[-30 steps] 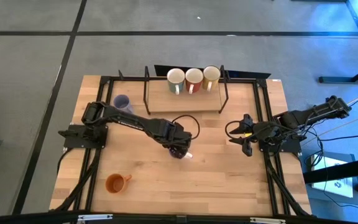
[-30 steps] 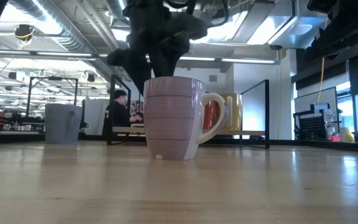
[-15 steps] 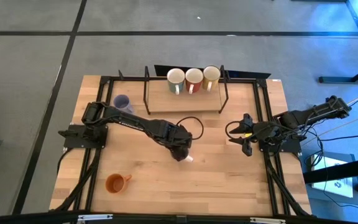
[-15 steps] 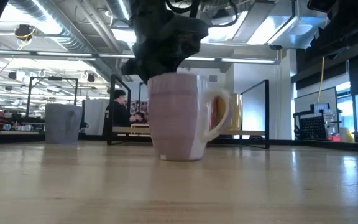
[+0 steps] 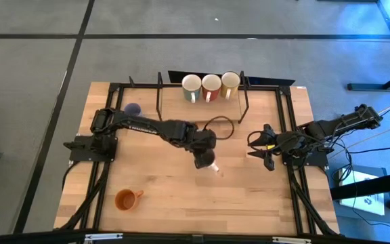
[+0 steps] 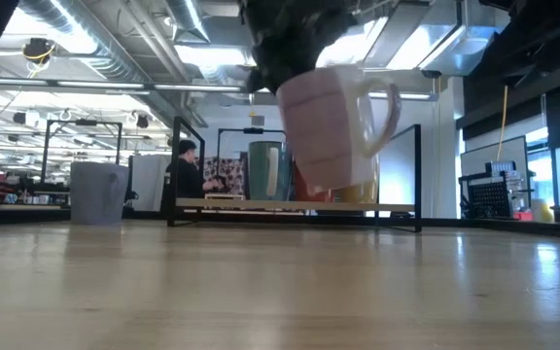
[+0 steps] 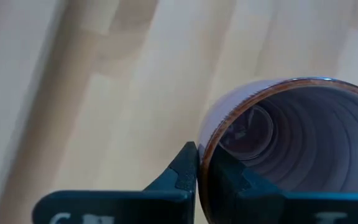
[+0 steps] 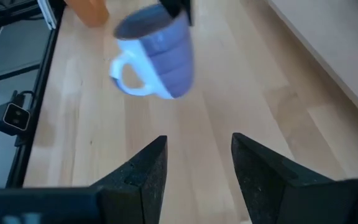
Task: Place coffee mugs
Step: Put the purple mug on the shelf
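My left gripper (image 5: 206,160) is shut on a lavender mug (image 6: 333,126) with a white handle, above the table's middle. The mug also shows in the right wrist view (image 8: 157,59). My right gripper (image 8: 197,168) is open and empty near the table's right edge (image 5: 263,153), its fingers pointing toward the held mug. Three mugs stand in a row on the wooden shelf at the far edge: a green one (image 5: 191,87), a red one and a yellow one (image 5: 230,84). An orange mug (image 5: 126,199) stands at the near left. A second lavender mug (image 5: 133,108) stands at the far left, partly under my left arm. My left gripper holds the mug by its rim (image 7: 205,146), one finger outside the wall (image 7: 182,171) and one inside the hollow (image 7: 241,180). The fingers come from above, pointing down. The mug hangs below them, lifted clear of the table and tilted, its handle (image 6: 382,97) toward the table's right.
The wooden shelf (image 5: 202,112) with its black wire frame (image 5: 160,95) stands at the far middle. Black rails run along the table's left (image 5: 103,176) and right (image 5: 296,190) sides. Bare tabletop lies between the orange mug and my right gripper.
My left gripper has gone up and toward the table's right edge with the lavender mug. The mug stood on the table a second ago; now it is lifted clear and tilted.
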Robot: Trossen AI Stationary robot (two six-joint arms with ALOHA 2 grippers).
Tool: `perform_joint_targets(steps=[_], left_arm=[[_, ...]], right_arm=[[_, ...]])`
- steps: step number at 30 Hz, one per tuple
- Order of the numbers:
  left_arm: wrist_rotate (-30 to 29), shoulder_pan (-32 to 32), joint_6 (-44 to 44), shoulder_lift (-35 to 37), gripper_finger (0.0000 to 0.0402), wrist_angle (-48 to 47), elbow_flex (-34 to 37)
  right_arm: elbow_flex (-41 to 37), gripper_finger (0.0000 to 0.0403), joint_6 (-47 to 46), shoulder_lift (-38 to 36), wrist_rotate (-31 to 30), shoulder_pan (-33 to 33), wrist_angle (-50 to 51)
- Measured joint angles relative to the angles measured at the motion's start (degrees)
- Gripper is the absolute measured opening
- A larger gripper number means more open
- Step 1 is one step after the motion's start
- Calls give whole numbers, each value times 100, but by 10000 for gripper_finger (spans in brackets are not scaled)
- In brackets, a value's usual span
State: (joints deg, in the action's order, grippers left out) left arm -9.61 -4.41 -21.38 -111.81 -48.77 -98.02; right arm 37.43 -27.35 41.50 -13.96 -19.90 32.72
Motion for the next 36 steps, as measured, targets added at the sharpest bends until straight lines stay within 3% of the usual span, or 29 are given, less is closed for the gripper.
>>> perform_joint_targets(steps=[11,36], left_arm=[[434,360,1016,-237,12,138,-17],[765,440,999,-525,12,338,140]], right_arm=[[0,166,107,0,-302,0,-34],[-1,166,109,0,-645,4,-95]])
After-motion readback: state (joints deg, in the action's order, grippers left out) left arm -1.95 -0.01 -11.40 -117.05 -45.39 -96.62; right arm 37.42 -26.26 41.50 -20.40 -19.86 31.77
